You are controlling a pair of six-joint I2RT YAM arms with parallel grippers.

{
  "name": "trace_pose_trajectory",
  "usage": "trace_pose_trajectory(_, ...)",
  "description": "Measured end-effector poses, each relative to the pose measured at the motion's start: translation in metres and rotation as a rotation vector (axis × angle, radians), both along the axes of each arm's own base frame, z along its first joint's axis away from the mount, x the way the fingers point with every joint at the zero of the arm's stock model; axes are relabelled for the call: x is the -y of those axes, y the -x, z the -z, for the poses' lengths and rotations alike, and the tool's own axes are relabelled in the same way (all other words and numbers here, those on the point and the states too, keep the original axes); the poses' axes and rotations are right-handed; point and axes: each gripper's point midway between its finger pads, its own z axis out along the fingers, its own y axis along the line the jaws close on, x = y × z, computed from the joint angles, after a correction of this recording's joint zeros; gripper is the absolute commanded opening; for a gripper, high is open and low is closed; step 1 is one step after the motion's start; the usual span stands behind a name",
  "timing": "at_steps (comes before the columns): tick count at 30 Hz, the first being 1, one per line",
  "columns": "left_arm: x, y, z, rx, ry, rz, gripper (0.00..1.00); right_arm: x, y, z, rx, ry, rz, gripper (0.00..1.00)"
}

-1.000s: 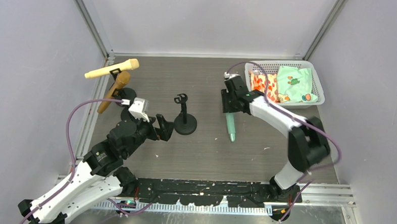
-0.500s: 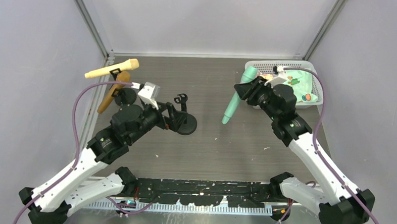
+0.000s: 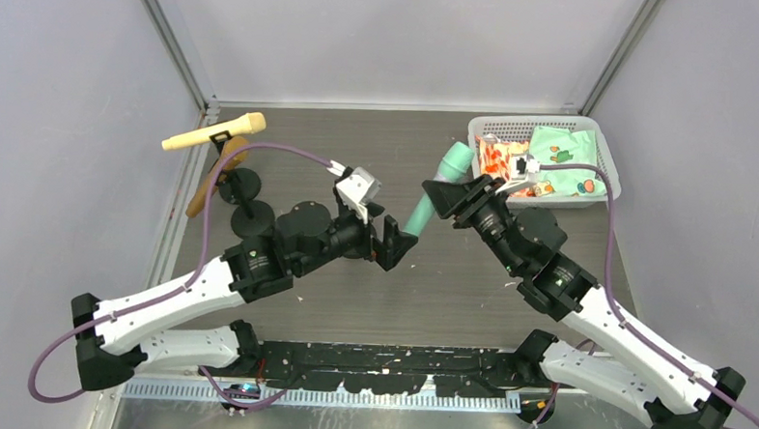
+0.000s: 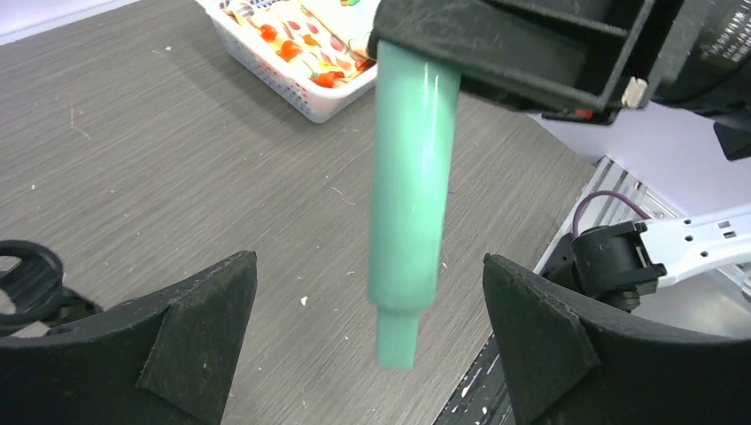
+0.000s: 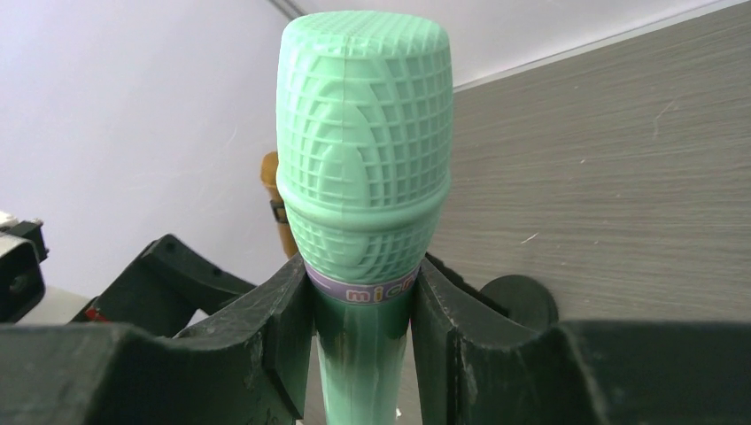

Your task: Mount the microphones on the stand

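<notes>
The counter (image 3: 392, 292) is dark grey with a wood grain and flecked with a few pale specks. At its far right corner sits a white basket (image 3: 601, 152) holding patterned cloths. At the far left a black stand (image 3: 243, 182) rests on its round base, with a second base (image 3: 256, 221) just nearer.

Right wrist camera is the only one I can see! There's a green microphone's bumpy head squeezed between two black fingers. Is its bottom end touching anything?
Observer: No, the bottom end of the green microphone hangs in the air above the table.
Operator: Is the other arm close?
Observer: Yes, the left gripper is wide open, with that end between its fingers, touching neither.
Operator: Any more microphones?
Observer: A yellow microphone sits at the table's far left edge.
</notes>
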Motion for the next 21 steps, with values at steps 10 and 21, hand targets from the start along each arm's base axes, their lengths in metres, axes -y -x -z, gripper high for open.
trace_pose_trajectory(10, 0.018, 0.000, 0.005, 0.046, -0.027, 0.010, 0.68, -0.029, 0.014, 0.001, -0.019, -0.035, -0.035, 0.01)
trace_pose_trajectory(21, 0.019, -0.001, 0.001, 0.080, -0.034, 0.005, 0.39, -0.036, 0.020, -0.005, -0.042, -0.097, -0.059, 0.05)
